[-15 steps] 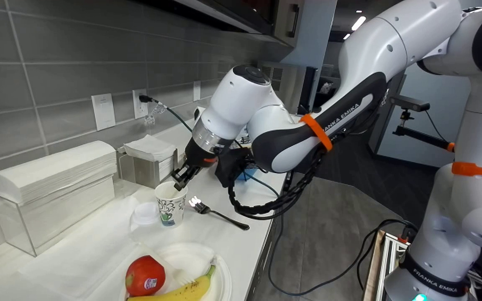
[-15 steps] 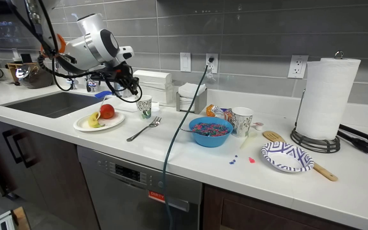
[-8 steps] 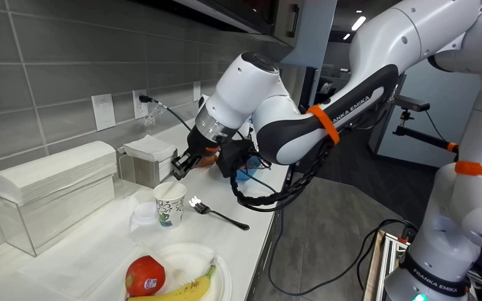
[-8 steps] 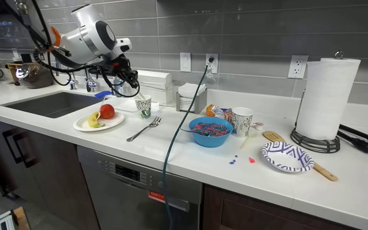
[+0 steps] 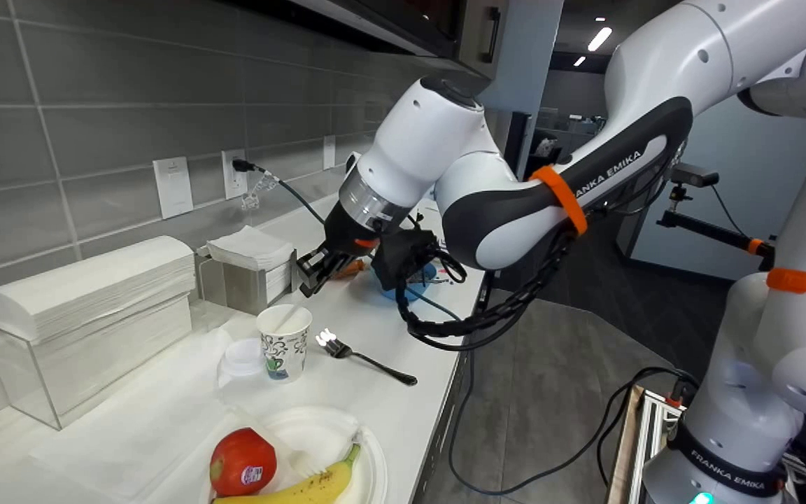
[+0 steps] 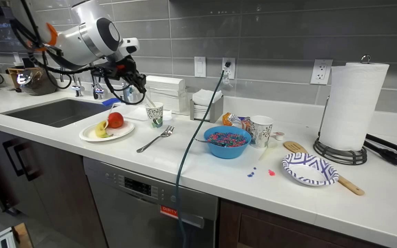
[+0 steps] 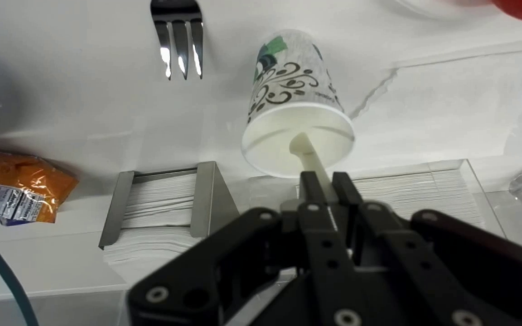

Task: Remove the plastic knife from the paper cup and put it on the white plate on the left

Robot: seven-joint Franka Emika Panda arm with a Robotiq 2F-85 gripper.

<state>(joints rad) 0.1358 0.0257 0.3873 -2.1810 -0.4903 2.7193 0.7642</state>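
"Before the white plate [image 5: 315, 424] can be reached, what might be upset?"

"If the gripper [image 7: 328, 181] is swung sideways early, the paper cup [image 7: 290, 83] could be tipped: the plastic knife [image 7: 314, 164], clamped by that gripper, is dipped end-down inside."

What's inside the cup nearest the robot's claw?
A plastic knife, which reaches up into the gripper. In both exterior views the wall of the cup hides its floor.

We are seeing a kitchen: a sink [image 6: 62, 113] is sitting in the white counter [image 6: 219, 172], and a dishwasher [image 6: 140, 212] is standing underneath.
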